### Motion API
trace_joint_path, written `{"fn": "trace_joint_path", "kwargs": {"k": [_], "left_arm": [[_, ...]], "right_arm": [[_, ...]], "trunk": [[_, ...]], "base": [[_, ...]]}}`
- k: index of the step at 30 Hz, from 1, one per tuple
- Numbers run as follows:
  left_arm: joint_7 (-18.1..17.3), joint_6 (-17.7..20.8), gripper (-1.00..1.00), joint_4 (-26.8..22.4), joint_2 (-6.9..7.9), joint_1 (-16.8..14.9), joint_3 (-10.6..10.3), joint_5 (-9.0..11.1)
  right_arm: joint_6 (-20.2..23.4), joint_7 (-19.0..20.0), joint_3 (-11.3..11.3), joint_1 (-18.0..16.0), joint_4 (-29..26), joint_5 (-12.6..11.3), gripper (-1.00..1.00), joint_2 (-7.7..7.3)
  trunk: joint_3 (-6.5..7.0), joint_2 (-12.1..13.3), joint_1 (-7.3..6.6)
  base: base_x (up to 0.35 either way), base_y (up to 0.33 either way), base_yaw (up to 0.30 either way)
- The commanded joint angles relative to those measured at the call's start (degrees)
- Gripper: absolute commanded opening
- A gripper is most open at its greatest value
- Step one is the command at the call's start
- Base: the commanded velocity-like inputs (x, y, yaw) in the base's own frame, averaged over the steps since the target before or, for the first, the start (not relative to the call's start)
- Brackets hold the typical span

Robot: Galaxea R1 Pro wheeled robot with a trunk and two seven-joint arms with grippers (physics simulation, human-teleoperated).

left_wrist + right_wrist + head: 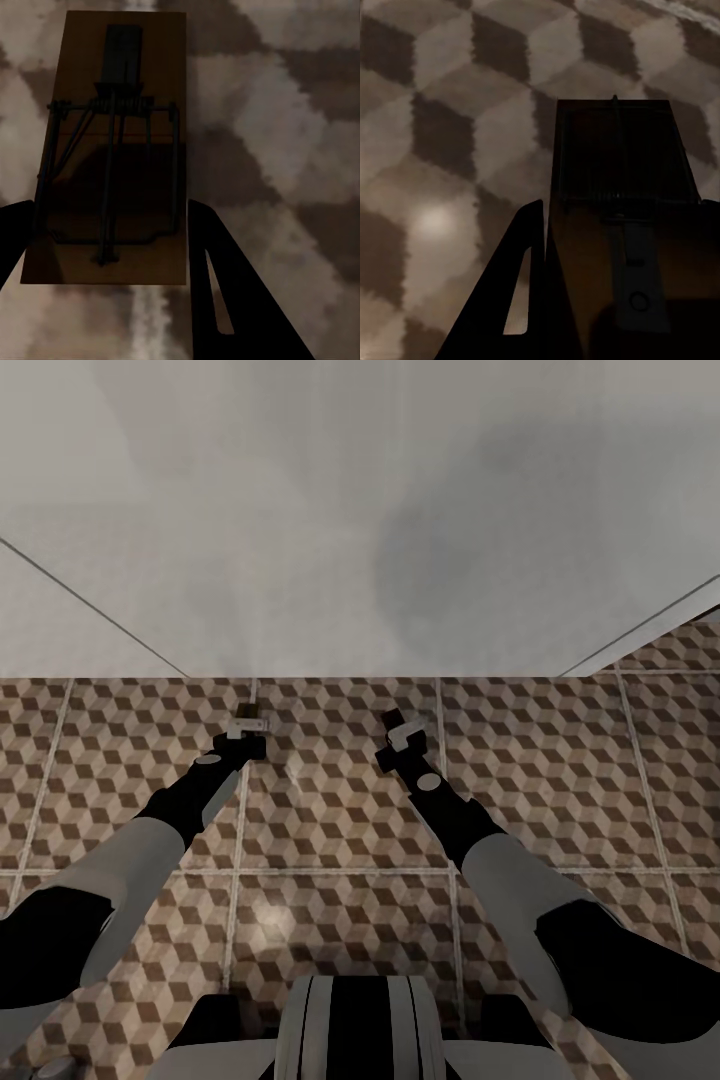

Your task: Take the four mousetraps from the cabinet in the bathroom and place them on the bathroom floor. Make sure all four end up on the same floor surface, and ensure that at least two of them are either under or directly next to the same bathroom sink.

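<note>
Left gripper point(249, 722) clamped on mousetrap point(105, 150), right gripper point(403, 732) clamped on second mousetrap point(622, 225), both over bathroom floor point(340, 830) near white wall point(300, 510)

In the head view, both mousetraps are too small to make out: a tiny brown bit at the left gripper point(248, 722), nothing clear at the right gripper point(403, 728). In the right wrist view, the right mousetrap point(615, 225) is cut off by the picture's edge, only the tip of its far finger showing beside it. The left wrist view is blurred; the floor point(300, 112) is smeared
</note>
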Motion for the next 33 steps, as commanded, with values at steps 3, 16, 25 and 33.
{"fn": "trace_joint_path", "kwargs": {"k": [3, 16, 25, 33], "left_arm": [[0.4, 0.3, -1.00, -0.1, 0.08, 0.0, -0.5, 0.5], [0.4, 0.3, -1.00, -0.1, 0.08, 0.0, -0.5, 0.5], [0.4, 0.3, -1.00, -0.1, 0.08, 0.0, -0.5, 0.5], [0.4, 0.3, -1.00, -0.1, 0.08, 0.0, -0.5, 0.5]], "right_arm": [[-0.1, -0.2, 0.2, 0.0, 0.1, 0.3, -1.00, 0.00], [-0.1, -0.2, 0.2, 0.0, 0.1, 0.4, 1.00, 0.00], [-1.1, -0.2, 0.2, 0.0, 0.1, 0.4, 1.00, 0.00], [-1.4, -0.2, 0.2, 0.0, 0.1, 0.4, 1.00, 0.00]], "trunk": [[-0.02, 0.0, -0.01], [-0.02, 0.0, -0.01], [-0.02, 0.0, -0.01], [-0.02, 0.0, -0.01]], "base": [[0.000, 0.000, 0.000], [0.000, 0.000, 0.000], [0.000, 0.000, 0.000], [0.000, 0.000, 0.000]]}}
